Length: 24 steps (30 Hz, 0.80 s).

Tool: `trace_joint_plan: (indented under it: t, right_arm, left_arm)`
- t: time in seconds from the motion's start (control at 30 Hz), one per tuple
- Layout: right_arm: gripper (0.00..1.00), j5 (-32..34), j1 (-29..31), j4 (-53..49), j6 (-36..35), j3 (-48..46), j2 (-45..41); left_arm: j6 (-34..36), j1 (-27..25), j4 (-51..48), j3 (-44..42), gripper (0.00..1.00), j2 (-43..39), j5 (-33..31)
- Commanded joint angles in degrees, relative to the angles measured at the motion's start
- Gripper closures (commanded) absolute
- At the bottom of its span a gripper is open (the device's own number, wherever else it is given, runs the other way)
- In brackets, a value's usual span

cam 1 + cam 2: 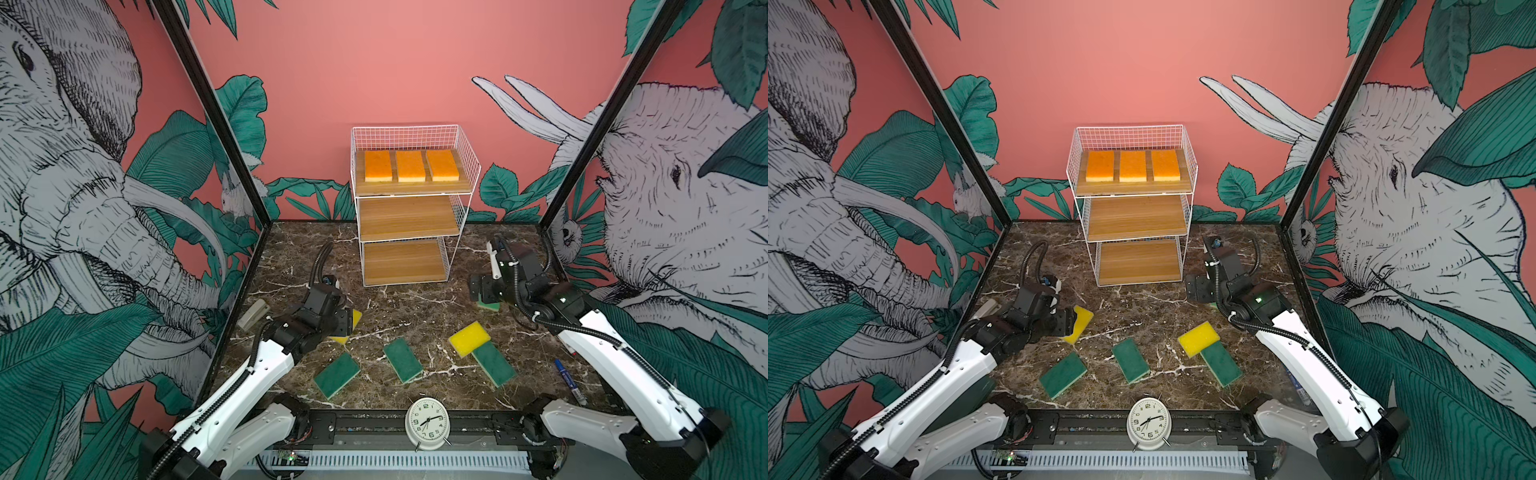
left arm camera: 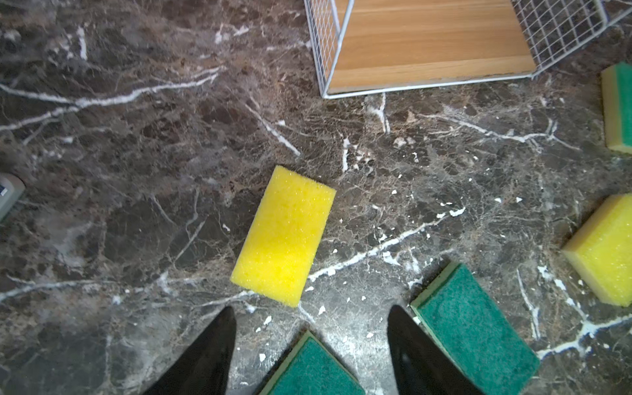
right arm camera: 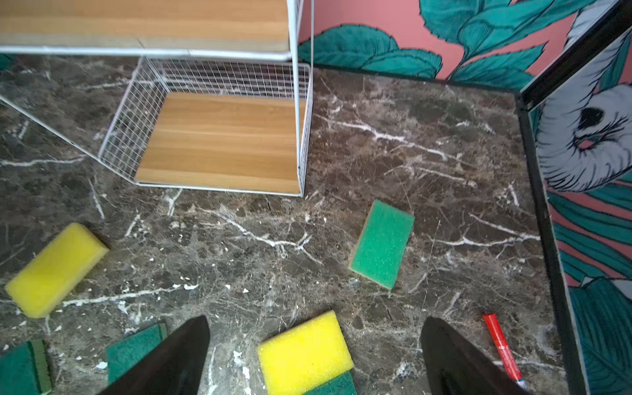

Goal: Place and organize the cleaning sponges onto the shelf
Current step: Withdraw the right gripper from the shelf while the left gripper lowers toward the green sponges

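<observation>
The shelf (image 1: 409, 216) (image 1: 1136, 216) stands at the back, with three orange sponges (image 1: 409, 165) side by side on its top board. One yellow sponge (image 2: 285, 236) (image 1: 1079, 324) lies flat just ahead of my left gripper (image 2: 311, 309), which is open and empty above the marble. A second yellow sponge (image 3: 304, 352) (image 1: 469, 337) rests partly on a green sponge (image 1: 494, 363), below my right gripper (image 3: 318, 318), whose jaws stand wide open and empty. Two more green sponges (image 1: 336, 374) (image 1: 402, 359) lie near the front. Another green sponge (image 3: 382, 243) lies right of the shelf.
An alarm clock (image 1: 427, 422) stands at the front edge. A blue marker (image 1: 567, 376) and a red marker (image 3: 501, 345) lie near the right wall. A grey object (image 1: 253, 313) sits by the left wall. Black frame posts and printed walls enclose the table.
</observation>
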Motion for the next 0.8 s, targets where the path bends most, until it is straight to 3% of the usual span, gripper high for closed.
trace_joint_plan:
  t: [0.0,0.2,0.4,0.57,0.7,0.77]
  right_arm:
    - [0.01,-3.2,-1.6,4.5,2.8,-2.6,-2.4]
    - [0.01,-1.6,-5.5,0.5,5.2,-5.8,-3.1]
    - [0.01,-4.8,-6.7,1.1,7.0,-10.6,-2.2]
    - [0.01,-8.3,-7.1,4.2,7.0,-11.8,-0.2]
    - [0.01,-8.5,-7.4,4.5,5.3,-11.5,1.0]
    - [0.01,-8.7,-7.6,5.1,5.0,-11.9,0.9]
  left_arm:
    - [-2.0,0.2,-0.9,-1.0,0.26,0.5,0.1]
    - [-3.7,0.1,-5.0,-2.6,0.24,1.4,3.1]
    - [-12.3,-0.6,-14.9,-6.0,0.19,-2.8,3.1]
    - [-17.8,-4.3,-17.8,-7.5,0.14,-7.1,4.9]
    - [-22.2,-11.5,-21.6,-7.8,0.1,-6.2,0.8]
    - [-25.4,-12.2,-23.2,-8.3,0.06,-5.1,0.3]
